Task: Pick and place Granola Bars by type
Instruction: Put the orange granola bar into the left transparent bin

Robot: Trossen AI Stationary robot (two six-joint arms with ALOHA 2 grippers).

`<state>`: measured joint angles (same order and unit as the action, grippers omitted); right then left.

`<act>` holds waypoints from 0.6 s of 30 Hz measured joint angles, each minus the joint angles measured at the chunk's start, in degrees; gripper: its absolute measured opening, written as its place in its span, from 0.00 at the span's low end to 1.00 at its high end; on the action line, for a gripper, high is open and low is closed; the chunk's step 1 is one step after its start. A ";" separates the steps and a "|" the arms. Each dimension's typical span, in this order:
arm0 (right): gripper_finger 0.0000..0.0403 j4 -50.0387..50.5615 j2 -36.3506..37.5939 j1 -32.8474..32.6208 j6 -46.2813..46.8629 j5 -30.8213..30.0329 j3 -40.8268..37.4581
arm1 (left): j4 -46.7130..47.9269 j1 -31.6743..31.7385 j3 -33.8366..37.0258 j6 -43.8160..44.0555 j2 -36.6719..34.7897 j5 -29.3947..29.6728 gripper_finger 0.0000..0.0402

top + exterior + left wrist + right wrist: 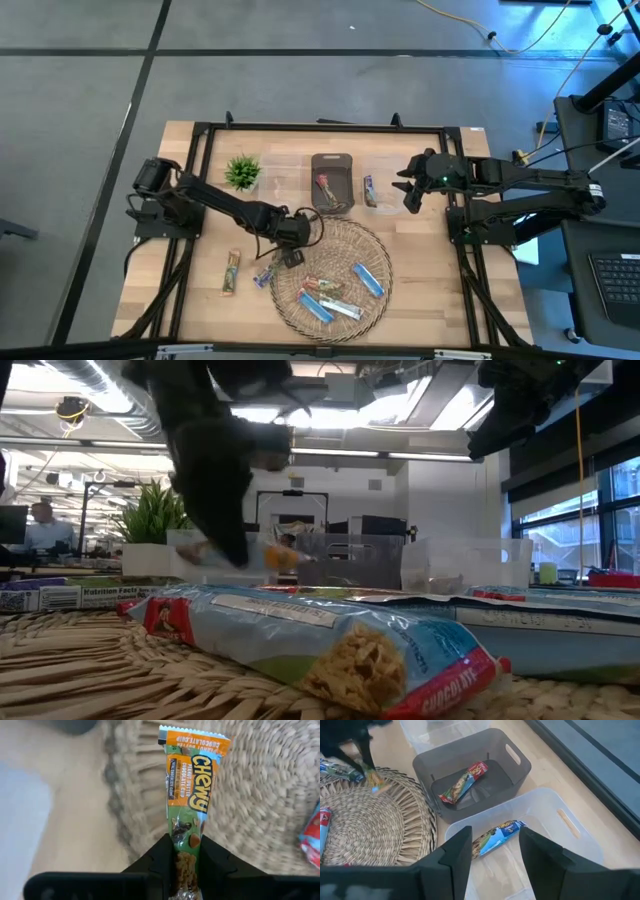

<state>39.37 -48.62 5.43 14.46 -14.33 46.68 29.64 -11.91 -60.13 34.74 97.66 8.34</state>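
My left gripper (186, 845) (290, 240) is over the left rim of the woven tray (372, 240), shut on a green-and-orange granola bar (192, 785). My right gripper (495, 840) (408, 195) is open and hovers over a clear bin (570, 845) holding a blue bar (497, 834). A grey bin (520, 765) holds a red bar (465, 781). Several more bars lie flat on the tray (335, 295), one blue bar close up in the low view (330, 645). A green-tan bar (232, 272) and a blue bar (263, 276) lie on the table left of the tray. My left gripper pinches the green-and-orange bar by one end (185, 834) between its two fingers, which lie along the bar's length. The rest of the bar sticks out past the fingertips. In the right wrist view the bar (374, 780) hangs below the gripper, lifted above the tray's rim.
A small potted plant (242, 172) stands at the far left of the bins, next to another clear bin (283, 172). A black frame (320, 127) runs around the table. Bare wood lies right of the tray (430, 280).
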 joint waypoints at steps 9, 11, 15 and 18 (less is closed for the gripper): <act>0.41 -0.04 0.00 0.09 0.24 -0.46 0.02 | 8.68 5.33 -1.97 16.69 -10.58 9.86 0.15; 0.41 -0.09 0.00 0.09 0.24 -0.49 0.02 | 9.86 7.06 -1.98 19.14 -12.38 13.29 0.15; 0.41 -0.29 0.00 0.09 0.23 -0.61 0.02 | 10.80 11.05 -2.00 22.77 -14.05 19.85 0.15; 0.41 -0.25 0.00 0.09 0.27 -0.60 0.02 | 11.15 13.92 -1.79 26.34 -13.11 20.70 0.15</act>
<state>39.13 -48.62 5.52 14.73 -14.93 46.70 40.80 2.00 -61.92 61.08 84.55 29.04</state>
